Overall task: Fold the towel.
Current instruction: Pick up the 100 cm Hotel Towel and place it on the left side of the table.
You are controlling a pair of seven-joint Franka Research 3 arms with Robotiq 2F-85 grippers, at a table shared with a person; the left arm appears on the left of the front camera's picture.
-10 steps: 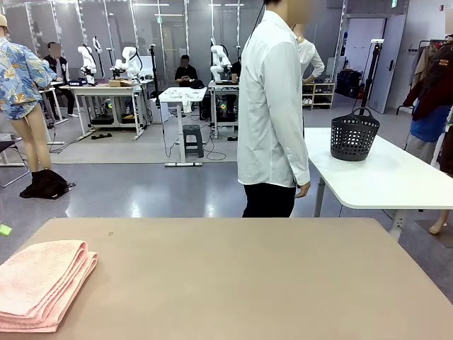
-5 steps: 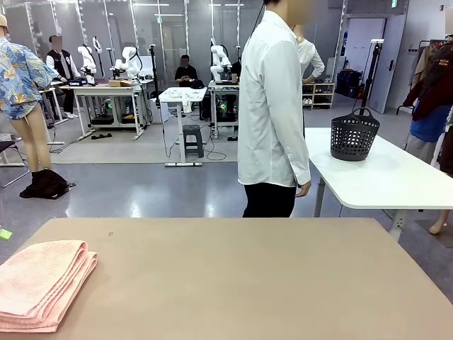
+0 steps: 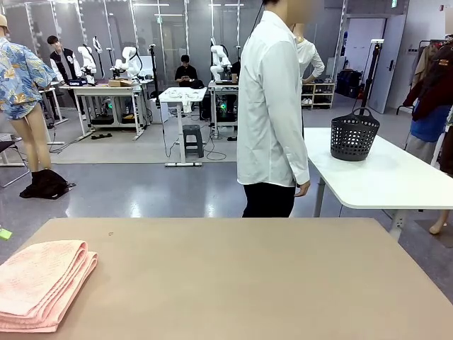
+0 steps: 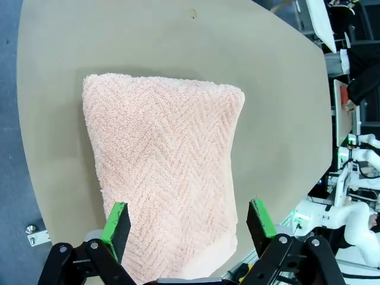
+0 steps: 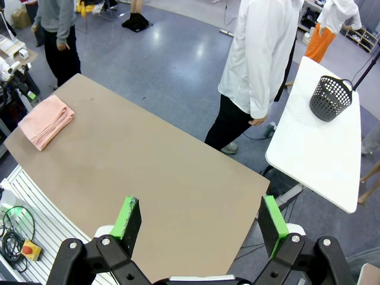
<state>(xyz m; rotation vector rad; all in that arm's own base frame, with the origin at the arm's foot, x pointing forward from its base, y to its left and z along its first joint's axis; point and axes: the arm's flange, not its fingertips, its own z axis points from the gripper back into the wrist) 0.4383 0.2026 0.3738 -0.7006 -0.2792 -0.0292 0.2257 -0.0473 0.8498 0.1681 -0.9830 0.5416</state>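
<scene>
The front view shows the towel [image 3: 41, 283] already folded into a thick stack at the near left corner of the tan surface [image 3: 241, 276], with several layers showing along its right edge; a person in a white shirt [image 3: 272, 106] stands at the far side, side-on, one hand [image 3: 304, 189] hanging by the hip. Behind and to the right, a dark basket [image 3: 354, 134] sits on a white table [image 3: 396, 177]. The left wrist view looks straight down on the towel [image 4: 166, 172] and brings out its herringbone weave, with one folded edge thick and rounded at the end farthest from the camera and the near end running toward the surface's edge below the fingers. The left gripper [image 4: 189, 221] hangs above that near end with its green-padded fingers [image 4: 116, 221] spread wide, one over the cloth and the other over the surface just off the towel's side; it grasps nothing, and it does not touch the cloth. The right wrist view takes in the whole surface from high above, the towel [image 5: 46, 120] small at its far left corner and the person at the far edge. The right gripper [image 5: 200, 219] is likewise wide open and empty, well apart from the towel, above the near edge of the surface.
</scene>
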